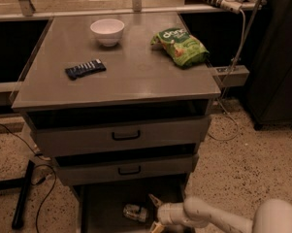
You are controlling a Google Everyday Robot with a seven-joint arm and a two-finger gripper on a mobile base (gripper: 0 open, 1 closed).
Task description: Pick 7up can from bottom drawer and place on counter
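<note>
hand: pale two-finger hand point(154, 213), held open, nothing gripped
can: dented silvery-white 7up can point(136, 212), laid on side, just ahead of opening

Room in the bottom drawer and up on the counter

My gripper point(154, 213) sits low at the right of the bottom drawer point(99, 203), its fingers spread, with the 7up can point(136, 212) just beside them to the left. Left of the can the dark floor lies bare as far as the side wall. Close overhead hangs the lower handled drawer point(129, 170), and above it the upper handled drawer point(126, 136), so the way out is toward the front. On the counter point(136, 81) the white bowl point(107, 31) stands at the back, the green snack bag point(180, 46) at the back right and a dark flat packet point(85, 69) at the left. The front and the right front corner are bare.
</note>
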